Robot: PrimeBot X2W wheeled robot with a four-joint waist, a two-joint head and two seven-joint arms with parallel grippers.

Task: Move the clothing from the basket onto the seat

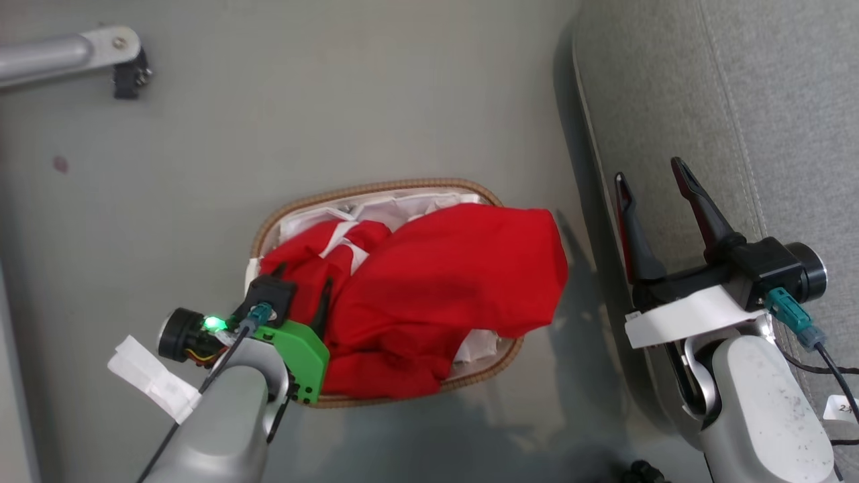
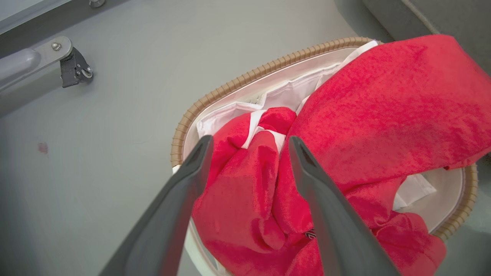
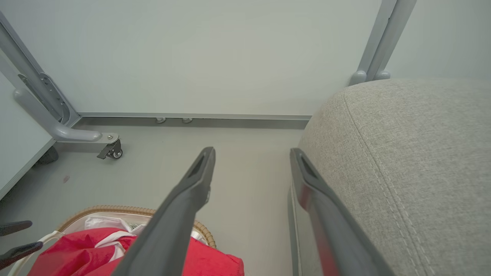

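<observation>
Clothing [image 1: 429, 288] is lying heaped in the basket [image 1: 376, 188]. Left gripper [image 1: 303, 276] is hovering wide open and empty astride it at the basket's near rim. Descend deep before closing, avoiding the liner [image 1: 402, 204].

The clothing [image 1: 456, 282] is made of soft, matt red cloth. The basket [image 1: 376, 186] is rimmed with ribbed brown weave, and a liner [image 1: 396, 206] of thin white cloth is fitted. The seat [image 1: 772, 100] is covered in coarse grey woven fabric.
</observation>
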